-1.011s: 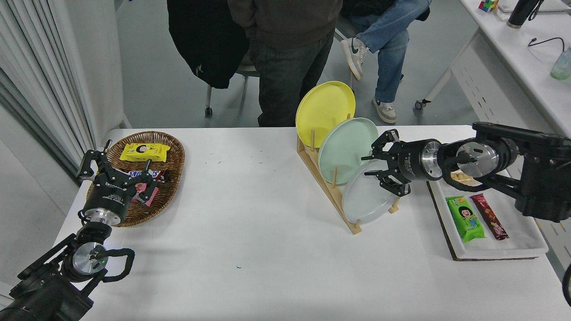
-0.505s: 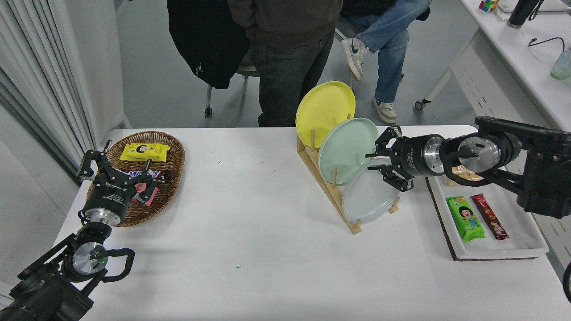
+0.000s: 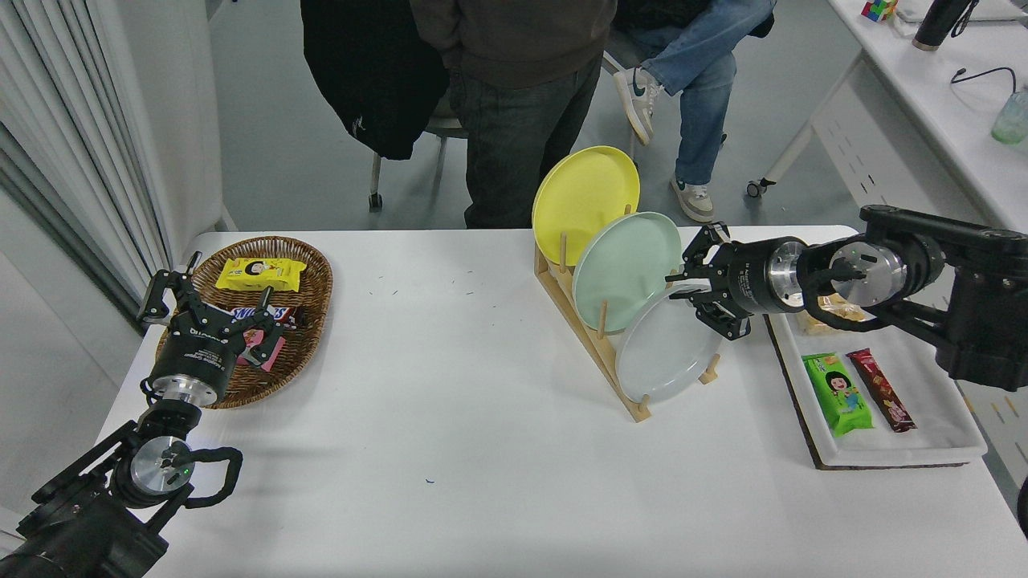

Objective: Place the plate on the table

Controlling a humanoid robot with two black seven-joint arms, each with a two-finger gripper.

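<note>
- White tabletop (image 3: pixel 450 385) fills the scene, with 2 people at its far side, 1 standing and 1 seated.
- 3 plates lean in a wooden rack (image 3: pixel 598 353) right of centre: a yellow plate (image 3: pixel 585 197) farthest, a mint green plate (image 3: pixel 626 269) in the middle, and the pale grey plate (image 3: pixel 666 353) nearest, not yet lifted out of its slot.
- From the right, the right gripper (image 3: pixel 697 291) reaches the grey plate's upper right rim, its fingers spread on either side of that edge and not yet clenched on it.
- Parked at the near left, the left gripper (image 3: pixel 210 299) is splayed wide over a wicker basket (image 3: pixel 309 265) of snacks.
- A white tray (image 3: pixel 923 417) with snack packets lies just right of the rack.
- Risks, as I judge them: a shallow pinch on the thin rim could let the plate slip; lifting at an angle could catch the pegs and drag the rack; the far finger, close to the green plate, could knock it.
</note>
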